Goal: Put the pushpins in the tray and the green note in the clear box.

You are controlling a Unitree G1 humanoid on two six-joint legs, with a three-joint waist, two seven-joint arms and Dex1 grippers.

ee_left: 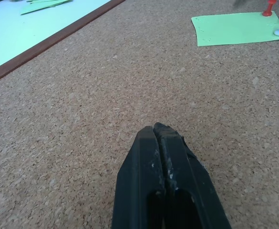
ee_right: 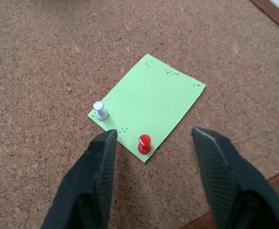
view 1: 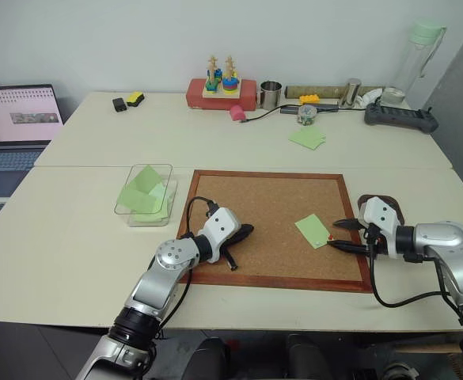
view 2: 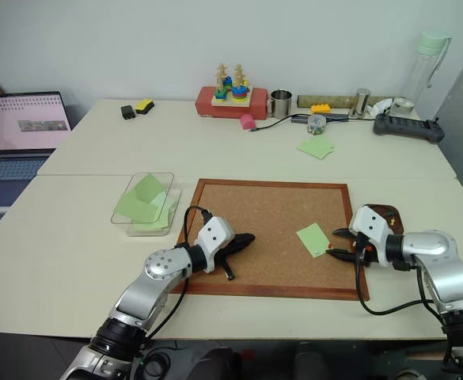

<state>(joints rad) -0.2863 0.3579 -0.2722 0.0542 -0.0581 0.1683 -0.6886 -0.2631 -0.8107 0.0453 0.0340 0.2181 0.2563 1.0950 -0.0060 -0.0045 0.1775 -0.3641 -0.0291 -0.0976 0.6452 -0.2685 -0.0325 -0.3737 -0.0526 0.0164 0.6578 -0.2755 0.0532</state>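
Two cream-white worktops (view 1: 89,237) stand pushed together with a seam running across between them, against a plain pale wall; a large cork board in a reddish-brown wooden frame (view 1: 255,206) lies on the near one. The thin light green oblong paper note (ee_right: 149,102) lies on the cork towards the board's right edge, held by a red-headed pushpin (ee_right: 144,143) at one corner and a whitish-looking pushpin (ee_right: 100,110) at the next corner. The right tool (ee_right: 153,138) hangs just over that pinned edge, its two black fingers apart with the red pin between their tips and touching neither. The left tool (ee_left: 160,136) rests low over bare cork on the board's left part, well apart from the note, its fingers pressed together on nothing. The shallow clear plastic box with rounded corners (view 1: 164,168) sits on the worktop just left of the board, with green sheets inside. A small dark brown wooden tray (view 2: 385,212) shows partly behind the right wrist, beside the board's right edge. On the far worktop: a loose pile of green sheets (view 1: 307,138), a metal cup (view 1: 271,94), a red block carrying wooden stacking toys (view 1: 222,92); an open laptop (view 1: 17,119) stands at the far left.
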